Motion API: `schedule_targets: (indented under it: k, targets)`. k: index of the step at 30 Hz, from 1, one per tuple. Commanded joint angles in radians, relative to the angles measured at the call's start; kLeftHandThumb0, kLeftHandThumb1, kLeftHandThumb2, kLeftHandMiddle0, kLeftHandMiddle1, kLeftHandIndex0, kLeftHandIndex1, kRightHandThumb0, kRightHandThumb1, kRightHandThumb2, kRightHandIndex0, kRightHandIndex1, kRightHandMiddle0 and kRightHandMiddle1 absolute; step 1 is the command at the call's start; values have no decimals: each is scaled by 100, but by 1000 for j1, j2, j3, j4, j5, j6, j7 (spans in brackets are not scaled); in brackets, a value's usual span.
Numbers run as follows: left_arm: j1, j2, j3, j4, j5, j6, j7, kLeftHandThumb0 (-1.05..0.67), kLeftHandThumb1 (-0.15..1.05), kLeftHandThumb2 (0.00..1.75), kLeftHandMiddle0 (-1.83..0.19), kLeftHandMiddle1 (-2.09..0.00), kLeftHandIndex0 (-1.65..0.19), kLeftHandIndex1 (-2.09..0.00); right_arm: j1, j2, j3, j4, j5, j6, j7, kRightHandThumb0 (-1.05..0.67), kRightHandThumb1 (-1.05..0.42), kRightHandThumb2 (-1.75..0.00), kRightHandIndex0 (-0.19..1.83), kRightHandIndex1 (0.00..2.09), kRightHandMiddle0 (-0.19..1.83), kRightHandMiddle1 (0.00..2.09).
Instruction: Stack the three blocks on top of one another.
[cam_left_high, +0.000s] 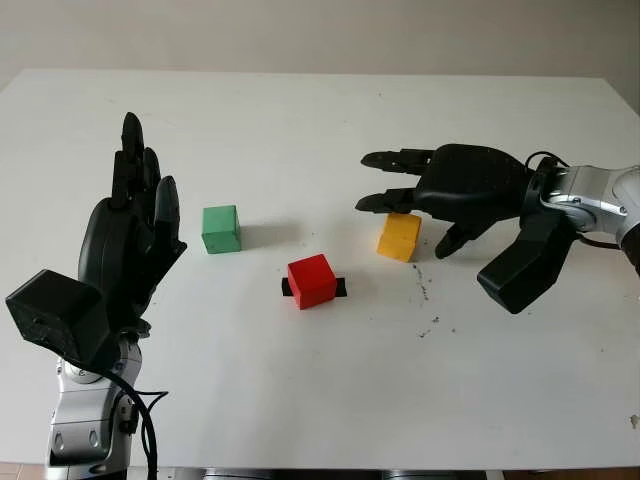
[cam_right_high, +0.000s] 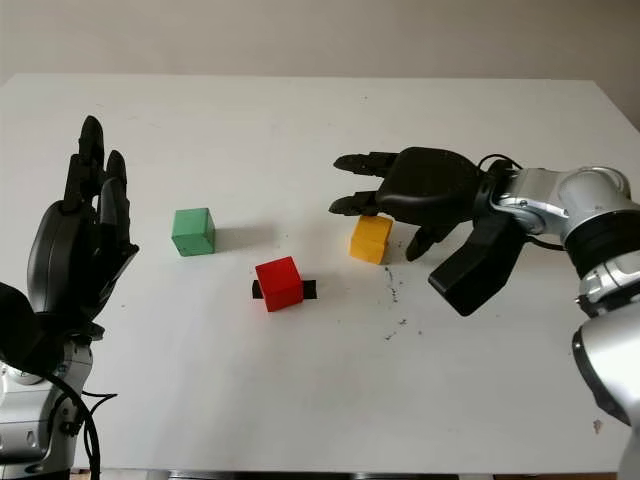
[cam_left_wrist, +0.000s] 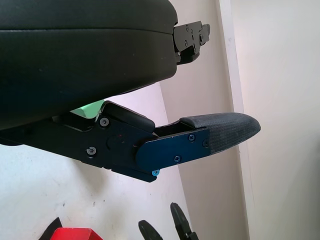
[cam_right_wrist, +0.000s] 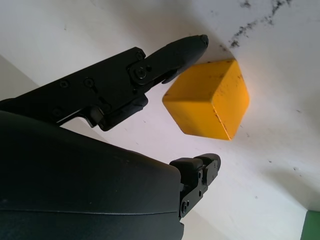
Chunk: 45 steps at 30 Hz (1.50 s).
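Left eye view: the right hand (cam_left_high: 400, 195) is hovering right of centre, fingers uncurled around the yellow block (cam_left_high: 399, 237), seemingly not touching it. The left hand (cam_left_high: 130, 235) is standing upright, holding nothing, lower left, its wrist cut off.

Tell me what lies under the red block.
A black strip sticks out from under the red block on both sides, flat on the white table. Its middle is covered by the block, so its full shape cannot be seen.
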Motion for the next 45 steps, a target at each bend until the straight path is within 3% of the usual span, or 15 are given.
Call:
schedule_targets:
  k: [1,13,17,19,21,24,36,45]
  targets:
    - [12,0,-5,-23,7,-3,3,-76,105,65,19,0,19,0,-8,5,4,15,17,-1,-20,-51,-89,-7,-3,5,37,11]
    - [19,0,-6,-31,31,-10,10,-75,105,63,19,0,19,0,-7,24,8,58,51,-11,-59,-43,-94,-6,0,6,47,16]
    - [17,0,-7,-32,35,-11,11,-74,105,63,19,0,19,0,-7,27,16,64,39,-2,-101,-32,-103,-8,5,7,63,27]
    - [18,1,-8,-33,37,-12,10,-74,105,63,19,0,19,0,-12,25,24,63,29,4,-110,-32,-104,-8,6,6,61,45]
    - [18,2,-8,-32,38,-14,9,-74,105,63,19,0,19,0,-17,23,31,61,25,9,-110,-34,-105,-9,6,6,42,99]
    - [17,4,-8,-29,39,-18,3,-73,105,64,19,0,19,0,-19,23,33,66,30,9,-109,-35,-103,-7,8,6,35,125]
    - [7,1,-16,-28,58,-7,13,-72,105,63,19,0,19,0,-37,16,24,72,48,0,-51,-36,-102,-5,12,6,35,129]
    - [0,-3,-22,-30,69,9,20,-75,105,59,19,0,19,0,-49,20,-36,87,180,-17,49,-41,-98,-5,18,7,40,121]
